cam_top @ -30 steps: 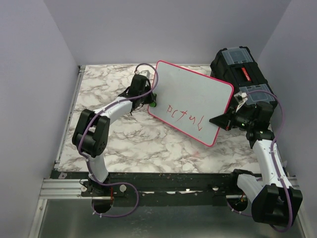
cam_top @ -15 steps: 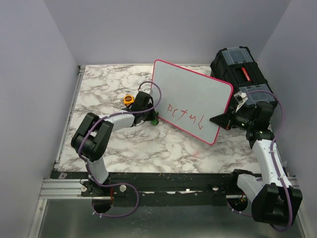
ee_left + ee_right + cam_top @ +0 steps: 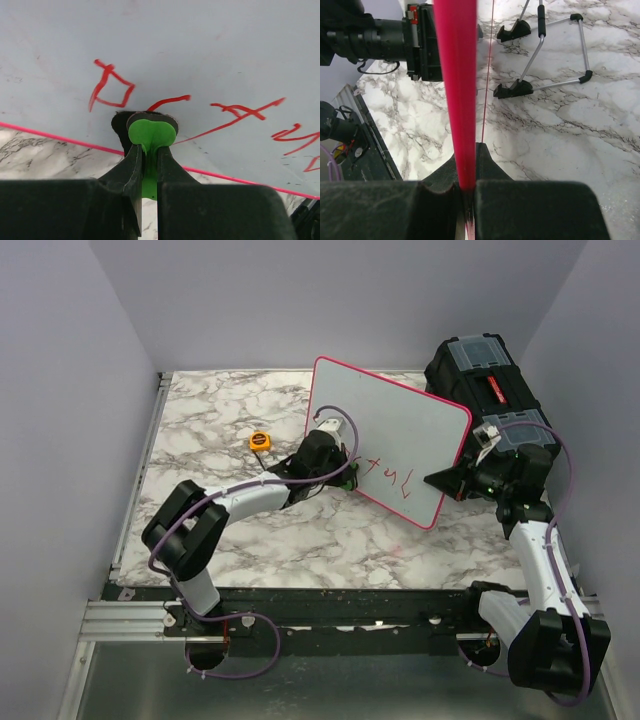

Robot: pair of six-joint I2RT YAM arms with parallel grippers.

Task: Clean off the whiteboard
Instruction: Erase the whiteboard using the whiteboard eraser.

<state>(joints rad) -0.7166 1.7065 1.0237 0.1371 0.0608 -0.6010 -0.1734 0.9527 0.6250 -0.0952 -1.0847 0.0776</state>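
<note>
Whiteboard stands tilted at centre frame, right gripper clamped on its pink rim. Left gripper pinches a green eraser against the board's red lettering.

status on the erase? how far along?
Done: right gripper clamps the board by its rim, left gripper holds the eraser. In hand: eraser sits against the board at the red lettering. Left: nearly all; letters either side show intact.
</note>
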